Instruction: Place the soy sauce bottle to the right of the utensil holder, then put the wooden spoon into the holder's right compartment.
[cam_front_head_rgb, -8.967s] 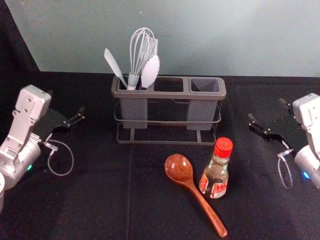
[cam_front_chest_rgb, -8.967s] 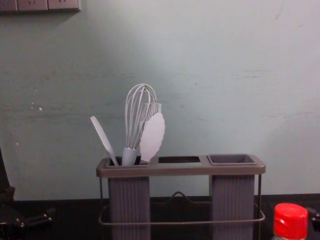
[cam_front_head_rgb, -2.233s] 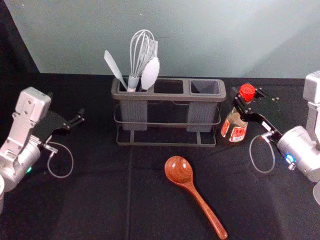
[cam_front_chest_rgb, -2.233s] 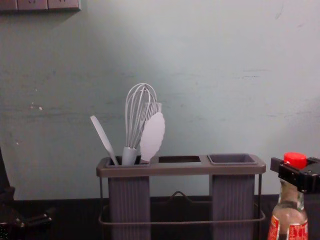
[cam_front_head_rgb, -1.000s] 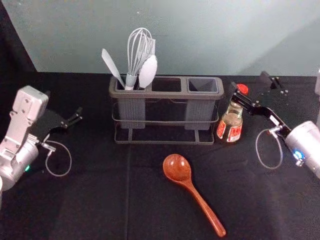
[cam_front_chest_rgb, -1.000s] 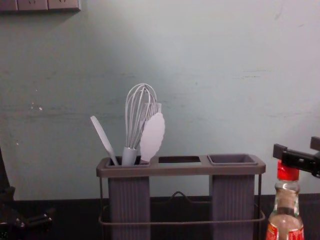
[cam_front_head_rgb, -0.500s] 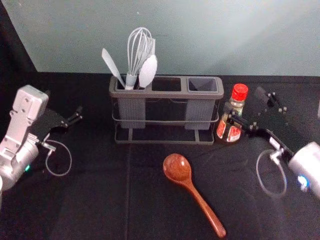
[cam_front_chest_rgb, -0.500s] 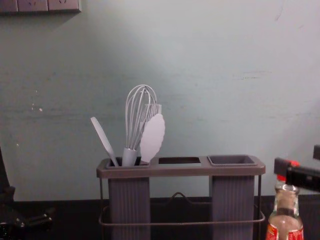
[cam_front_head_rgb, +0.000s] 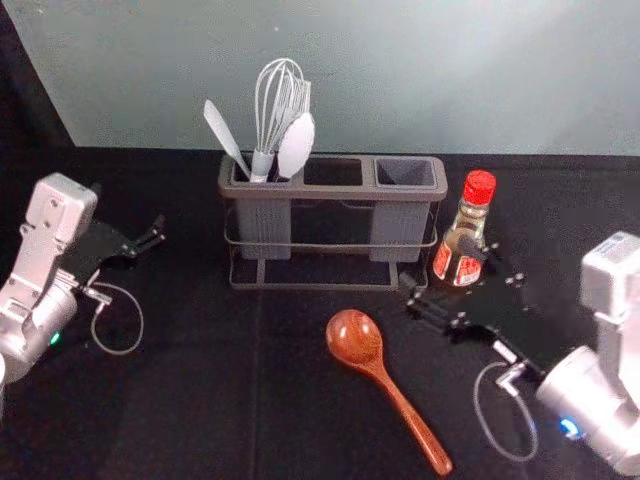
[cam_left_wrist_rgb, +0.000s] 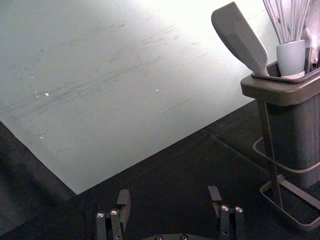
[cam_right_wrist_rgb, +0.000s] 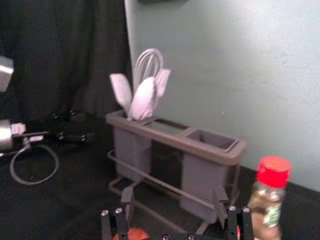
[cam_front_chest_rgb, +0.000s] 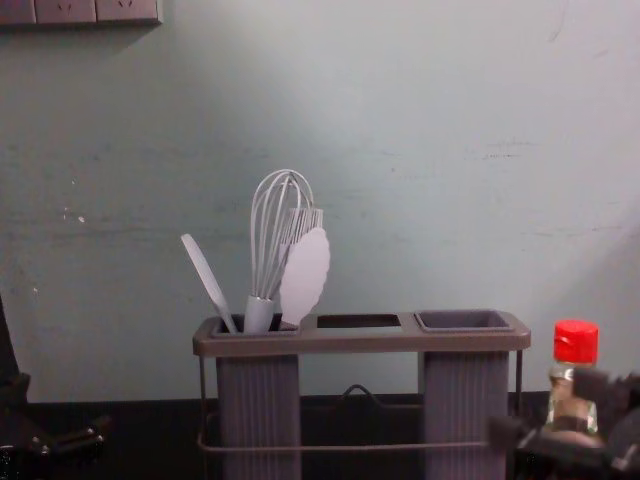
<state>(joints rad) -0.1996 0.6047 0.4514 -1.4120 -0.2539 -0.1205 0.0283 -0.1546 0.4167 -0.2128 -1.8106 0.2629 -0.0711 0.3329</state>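
The soy sauce bottle (cam_front_head_rgb: 463, 232) stands upright just right of the utensil holder (cam_front_head_rgb: 334, 189). My right gripper (cam_front_head_rgb: 440, 278), open and empty, is in front of the bottle and hides part of it. In the right wrist view, the right gripper (cam_right_wrist_rgb: 174, 200) has its fingers apart, with the holder and bottle (cam_right_wrist_rgb: 270, 200) beyond. The wooden spoon (cam_front_head_rgb: 357, 338) lies on the table in front of the holder, handle toward the near right. My left gripper (cam_front_head_rgb: 150, 240) is parked at the left; in the left wrist view, the left gripper (cam_left_wrist_rgb: 169, 200) is open and empty.
White utensils and a whisk (cam_front_head_rgb: 282, 105) stand in the holder's left compartment. The holder's right compartment (cam_front_head_rgb: 405, 172) has an open top. Black cloth (cam_front_head_rgb: 200, 400) covers the table, and a pale wall (cam_front_head_rgb: 400, 70) rises behind.
The right gripper has let go of the bottle, then moved to its near side, left of where it was. The bottle stays beside the holder. The left arm keeps still.
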